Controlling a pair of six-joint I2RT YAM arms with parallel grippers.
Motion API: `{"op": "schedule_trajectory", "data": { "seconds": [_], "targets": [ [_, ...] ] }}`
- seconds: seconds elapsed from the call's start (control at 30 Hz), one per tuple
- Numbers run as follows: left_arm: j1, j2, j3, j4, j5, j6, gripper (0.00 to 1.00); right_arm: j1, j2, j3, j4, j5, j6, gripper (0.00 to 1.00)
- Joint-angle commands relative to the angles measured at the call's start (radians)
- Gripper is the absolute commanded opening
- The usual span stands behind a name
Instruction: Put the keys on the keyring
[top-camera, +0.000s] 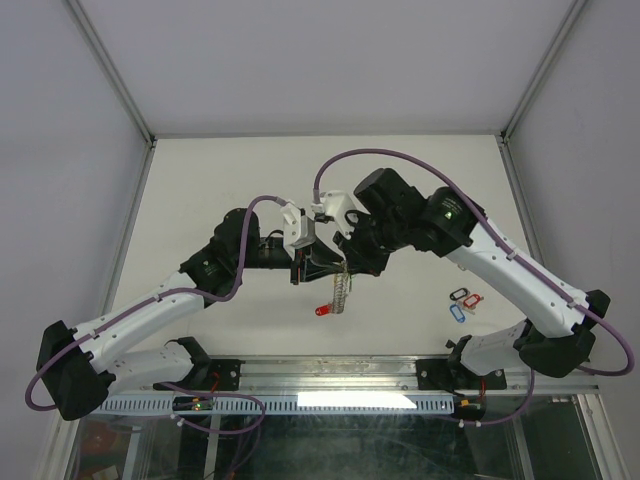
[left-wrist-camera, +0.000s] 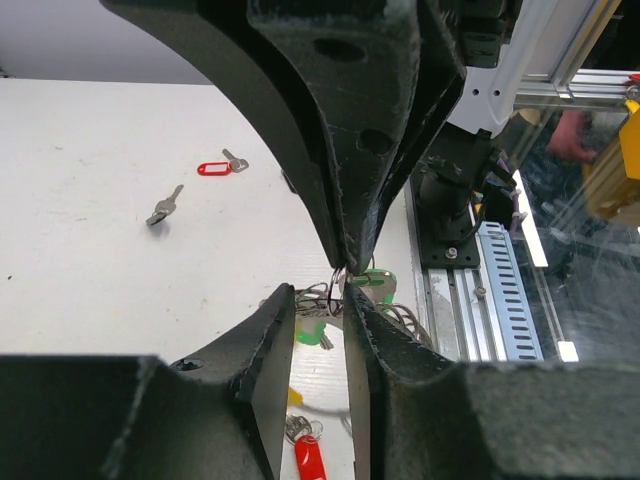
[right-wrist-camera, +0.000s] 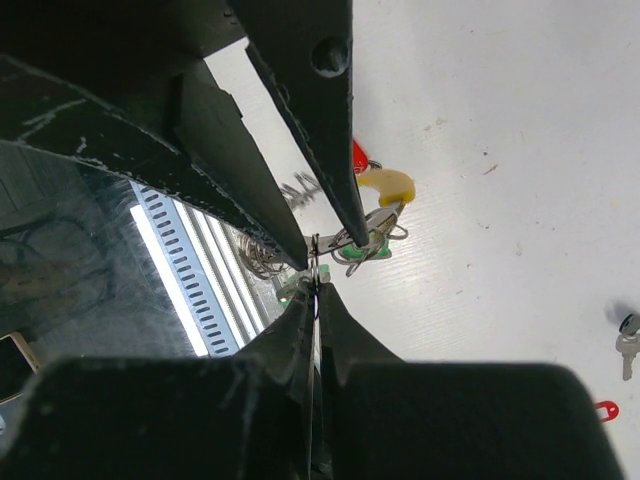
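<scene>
The right claw is fully closed, its tips pinching a thin strand of wire that looks like part of the keyring. Straight across from it, at 12 o'clock in the right wrist view, the left claw stands a little open, with a clear gap between its jaws. Wire strands lie at its tips, but nothing is plainly pinched there. The green-tagged key sits just beside one left fingertip, touching or nearly touching it; I cannot tell which.

In the top view the keyring hangs at about 6 o'clock from the meeting claws, above the surface. A red tag dangles at its low end, and a yellow tag shows in the same bunch, so those keys seem to be on the loop already. The loose keys, with red and blue tags, lie on the surface well apart, just past 3 o'clock.

The step in hand looks like threading the green-tagged key onto the wire. The next move calls for the left claw to close on that key's head or small ring. It would then work the key along the strand while the right claw lets go and closes again. The alignment is fine work, as the wire is thin and springy.
</scene>
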Motion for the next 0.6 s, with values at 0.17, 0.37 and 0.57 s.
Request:
{"op": "schedule_trajectory", "data": {
  "seconds": [0.17,0.37,0.57],
  "targets": [
    [-0.006,0.007,0.045,0.043,0.024,-0.002,0.18,0.005,-0.02,-0.001,0.083,-0.033,0.008,0.0],
    [-0.005,0.009,0.045,0.041,0.028,0.0,0.04,0.005,-0.021,-0.006,0.099,-0.04,0.012,0.0],
    [-0.006,0.007,0.043,0.031,0.037,0.005,0.0,0.006,-0.036,-0.007,0.114,-0.012,0.018,0.0]
  ]
}}
